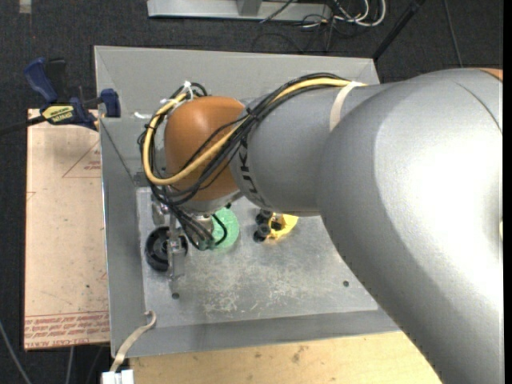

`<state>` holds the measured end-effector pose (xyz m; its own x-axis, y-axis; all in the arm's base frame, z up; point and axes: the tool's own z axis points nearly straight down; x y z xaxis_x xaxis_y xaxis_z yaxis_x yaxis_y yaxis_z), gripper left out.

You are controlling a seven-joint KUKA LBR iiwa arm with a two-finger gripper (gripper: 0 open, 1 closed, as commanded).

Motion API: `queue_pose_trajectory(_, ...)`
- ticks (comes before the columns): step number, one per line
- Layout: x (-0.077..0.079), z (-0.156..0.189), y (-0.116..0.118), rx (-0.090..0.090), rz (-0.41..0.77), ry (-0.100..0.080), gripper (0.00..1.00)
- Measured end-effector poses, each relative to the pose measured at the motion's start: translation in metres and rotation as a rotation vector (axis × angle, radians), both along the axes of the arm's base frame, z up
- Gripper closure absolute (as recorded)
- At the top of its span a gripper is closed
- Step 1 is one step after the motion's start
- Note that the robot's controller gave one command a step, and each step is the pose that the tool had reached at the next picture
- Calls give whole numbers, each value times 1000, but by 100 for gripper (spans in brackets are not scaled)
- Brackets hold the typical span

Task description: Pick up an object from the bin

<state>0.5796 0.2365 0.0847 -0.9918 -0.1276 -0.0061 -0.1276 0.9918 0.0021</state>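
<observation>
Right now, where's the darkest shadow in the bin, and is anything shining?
In the camera view, the arm casts a dim shadow on the bin floor around the green round thing and the small yellow thing; in the same view, light gleams softly on the arm's grey top and its orange cover.

The big grey arm (384,174) reached in from the right across the grey bin (264,294), its orange wrist cover (200,154) looped with black and yellow cables (156,146) over the bin's left half. Below the cover the gripper (174,270) hung low at the left, just beside a black round thing (155,248). A green round thing (229,229) lay right of the gripper, and a small yellow-and-black thing (276,226) lay further right.
</observation>
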Motion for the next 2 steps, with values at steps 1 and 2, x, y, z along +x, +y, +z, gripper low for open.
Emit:
queue_pose_trajectory(1,-5,-13,-1,1,-104,2,100)
queue_pose_trajectory(2,-5,-13,-1,1,-104,2,100)
